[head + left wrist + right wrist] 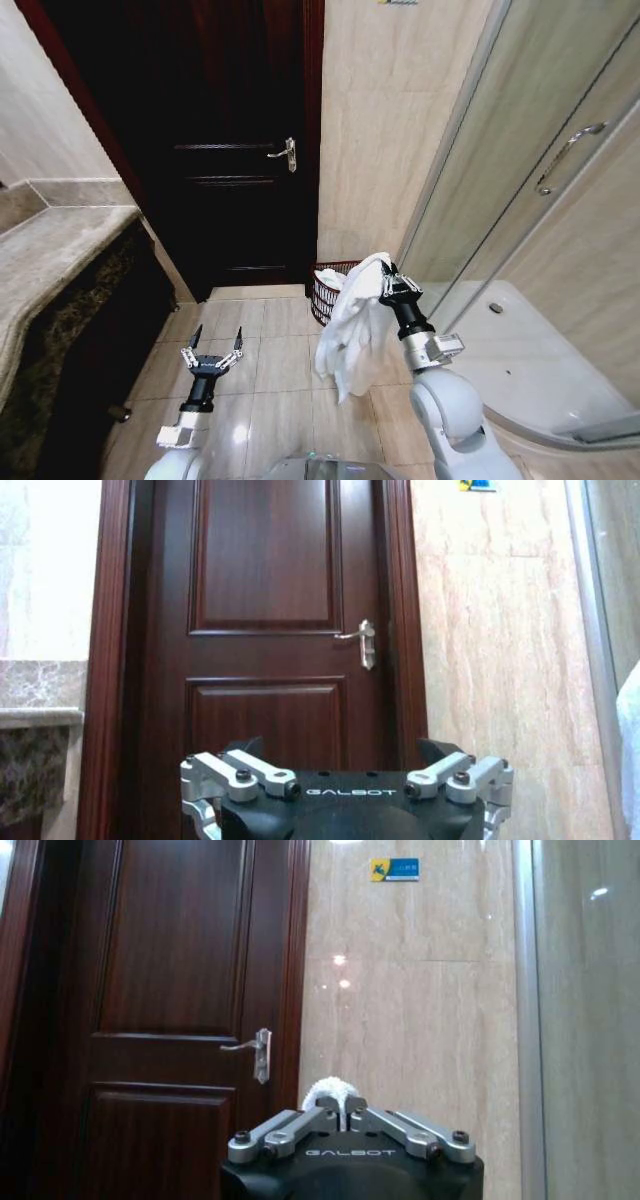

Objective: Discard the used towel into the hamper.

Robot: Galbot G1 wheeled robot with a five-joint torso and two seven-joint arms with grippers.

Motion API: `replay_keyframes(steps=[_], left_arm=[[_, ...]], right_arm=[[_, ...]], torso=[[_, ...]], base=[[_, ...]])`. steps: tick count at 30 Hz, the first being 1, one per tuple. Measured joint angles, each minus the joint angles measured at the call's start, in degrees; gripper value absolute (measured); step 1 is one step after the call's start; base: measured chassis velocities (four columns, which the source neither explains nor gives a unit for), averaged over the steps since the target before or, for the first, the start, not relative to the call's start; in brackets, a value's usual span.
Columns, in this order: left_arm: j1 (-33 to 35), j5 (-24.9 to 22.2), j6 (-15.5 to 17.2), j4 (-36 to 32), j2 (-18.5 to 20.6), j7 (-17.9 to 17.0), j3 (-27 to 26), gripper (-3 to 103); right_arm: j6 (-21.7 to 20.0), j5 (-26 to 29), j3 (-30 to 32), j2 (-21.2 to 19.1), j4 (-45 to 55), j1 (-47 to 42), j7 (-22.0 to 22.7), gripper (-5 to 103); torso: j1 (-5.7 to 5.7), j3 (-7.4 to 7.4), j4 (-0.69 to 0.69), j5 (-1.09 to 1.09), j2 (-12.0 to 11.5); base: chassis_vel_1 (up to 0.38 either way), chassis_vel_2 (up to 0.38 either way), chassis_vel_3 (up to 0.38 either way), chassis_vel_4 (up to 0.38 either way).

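while the right gripper (pixel 385 283) pinches the towel (pixel 352 325), the hamper (pixel 328 292) holds cloth.

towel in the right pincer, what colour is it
White, plain; the towel shows best in the head view.

white towel (pixel 352 325), reddish-brown wire hamper (pixel 326 290), dark door (pixel 215 150)

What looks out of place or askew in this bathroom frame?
Nothing stands out. The right gripper holds the white towel hanging above the floor, short of the hamper upright by the wall. The left gripper is open and empty.
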Motion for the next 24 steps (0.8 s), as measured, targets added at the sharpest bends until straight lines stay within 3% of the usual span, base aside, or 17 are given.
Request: replay_keyframes(steps=[17,24], left_arm=[[0.0,-1.0,-0.1,0.2,0.5,0.3,-0.3,100],[-0.7,-0.9,0.1,2.8,-0.4,-1.0,-1.0,100]], right_arm=[[0.7,0.0,-0.2,0.7,-1.5,0.7,-0.2,2],[-0.2,2.7,-0.2,-0.2,-4.3,6.1,1.5,2]], torso=[[-0.1,-0.15,0.0,0.0,-0.3],[-0.16,-0.22,0.0,0.0,-0.4]], base=[[-0.032,0.028,0.027,-0.028],[-0.035,0.023,0.033,-0.033]])
